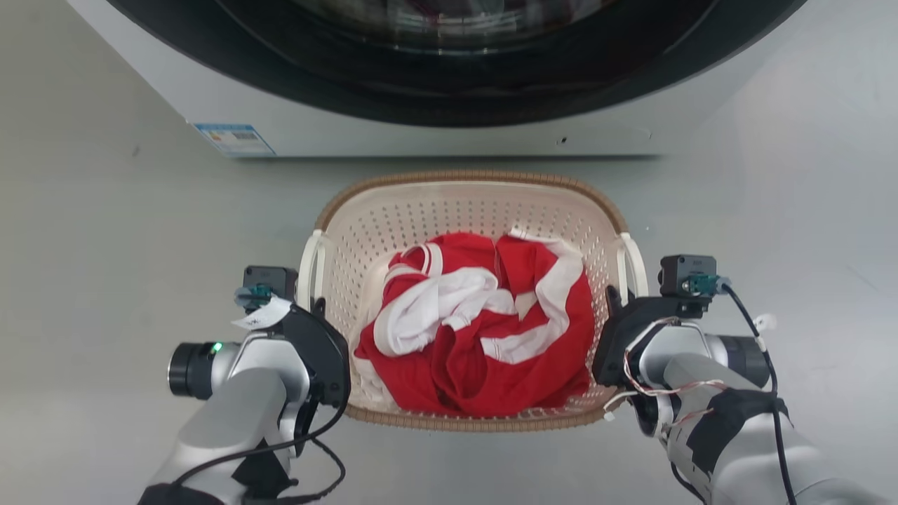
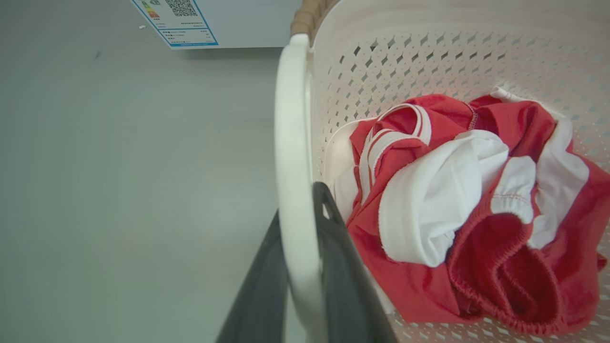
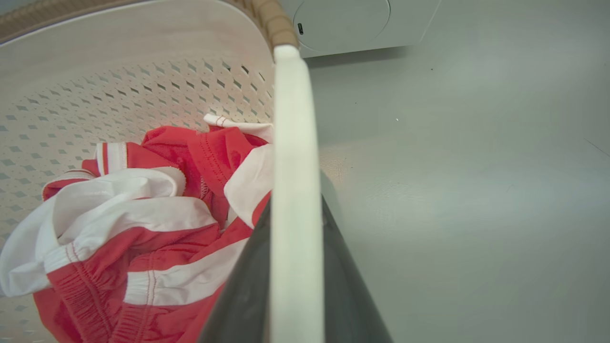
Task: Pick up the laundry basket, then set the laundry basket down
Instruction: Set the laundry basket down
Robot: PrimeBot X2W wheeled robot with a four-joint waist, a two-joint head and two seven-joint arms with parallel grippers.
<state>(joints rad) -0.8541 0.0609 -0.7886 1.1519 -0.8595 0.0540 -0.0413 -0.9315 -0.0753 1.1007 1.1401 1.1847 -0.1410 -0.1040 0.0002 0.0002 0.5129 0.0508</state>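
The laundry basket, cream-white and perforated with a brown rim, sits low before me with a crumpled red and white garment inside. My left gripper is at its left white handle. In the left wrist view the two dark fingers press on either side of that handle. My right gripper is at the right handle, and the right wrist view shows its fingers clamped around the handle. I cannot tell whether the basket rests on the floor.
A white washing machine with a dark round door stands directly behind the basket, a blue-edged label on its lower left corner. Grey floor spreads out to both sides and in front of the basket.
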